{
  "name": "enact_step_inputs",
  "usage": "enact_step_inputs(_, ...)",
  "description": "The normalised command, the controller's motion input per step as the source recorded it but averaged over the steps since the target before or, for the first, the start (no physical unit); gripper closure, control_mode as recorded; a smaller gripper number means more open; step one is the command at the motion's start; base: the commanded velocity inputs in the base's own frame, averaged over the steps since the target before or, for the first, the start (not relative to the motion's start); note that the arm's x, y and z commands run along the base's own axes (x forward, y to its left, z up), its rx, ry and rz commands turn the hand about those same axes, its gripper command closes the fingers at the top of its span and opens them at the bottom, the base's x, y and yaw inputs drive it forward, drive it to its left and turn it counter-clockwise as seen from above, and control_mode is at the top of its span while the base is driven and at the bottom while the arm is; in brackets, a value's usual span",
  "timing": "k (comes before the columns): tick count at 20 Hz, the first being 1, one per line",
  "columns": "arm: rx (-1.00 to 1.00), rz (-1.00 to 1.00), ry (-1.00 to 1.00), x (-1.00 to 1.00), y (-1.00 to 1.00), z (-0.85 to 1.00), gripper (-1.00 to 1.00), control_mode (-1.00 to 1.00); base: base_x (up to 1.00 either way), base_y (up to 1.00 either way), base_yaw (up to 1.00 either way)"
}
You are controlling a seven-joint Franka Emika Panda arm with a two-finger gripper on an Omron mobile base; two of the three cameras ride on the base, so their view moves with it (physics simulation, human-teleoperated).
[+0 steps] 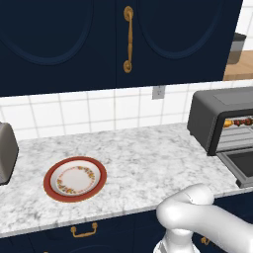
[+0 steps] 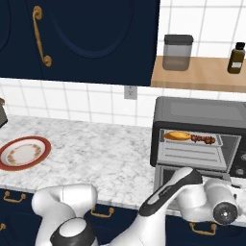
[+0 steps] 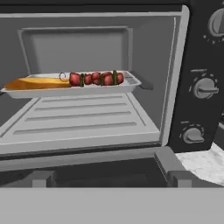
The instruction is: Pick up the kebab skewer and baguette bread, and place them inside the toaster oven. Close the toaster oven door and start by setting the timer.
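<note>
The toaster oven (image 2: 202, 113) stands at the right end of the counter, and its door (image 3: 87, 168) is dropped flat open. Inside, on a grey tray (image 3: 131, 84) on the rack, lie the baguette bread (image 3: 37, 82) to the left and the kebab skewer (image 3: 96, 78) to the right, end to end. Both also show through the opening as baguette bread (image 2: 177, 136) and kebab skewer (image 2: 203, 139). My hand (image 2: 216, 197) hangs low just in front of the open door, facing into the oven. Nothing sits between the jaws, which stand open. Three knobs (image 3: 204, 87) run down the oven's right panel.
A red-rimmed plate (image 1: 75, 179) with nothing on it lies on the marble counter at the left. A silver pop-up toaster (image 1: 6, 150) stands at the far left edge. Above the oven, a wooden shelf holds a jar (image 2: 177, 53) and a dark bottle (image 2: 236, 58).
</note>
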Motion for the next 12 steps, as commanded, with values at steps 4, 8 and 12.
enact_step_inputs(4,0.0,0.0,0.05,-1.0,-0.2,-0.23,-1.0,-1.0,0.0,0.0,0.0)
enact_step_inputs(8,0.0,0.0,0.0,-0.88,-0.01,-0.65,-1.0,-1.0,0.0,0.0,0.0)
enact_step_inputs(12,0.0,0.04,0.0,-0.62,0.05,-0.65,-1.0,-1.0,0.0,0.0,0.0)
